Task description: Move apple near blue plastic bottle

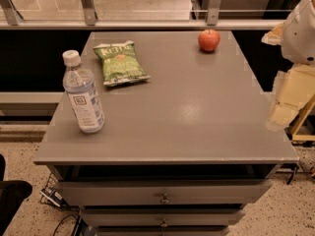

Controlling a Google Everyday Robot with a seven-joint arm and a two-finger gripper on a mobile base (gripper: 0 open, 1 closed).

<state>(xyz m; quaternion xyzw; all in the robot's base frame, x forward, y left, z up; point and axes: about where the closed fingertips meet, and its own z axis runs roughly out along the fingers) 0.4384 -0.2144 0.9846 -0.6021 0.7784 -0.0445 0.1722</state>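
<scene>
A small red apple [209, 40] with a short stem stands at the far right of the grey cabinet top [187, 117]. The blue plastic bottle [83, 93], clear and bluish with a white cap and a white-and-blue label, stands upright near the left edge, far from the apple. My gripper [281, 113] hangs off the right side of the cabinet, below the white arm [302, 28]. It is beyond the cabinet's right edge and well apart from both the apple and the bottle.
A flat green chip bag [119, 63] lies between the bottle and the apple, toward the back left. A glass rail with metal posts [88, 6] runs behind the cabinet. Drawers [165, 193] with knobs face the front. Cables [54, 198] lie on the floor at left.
</scene>
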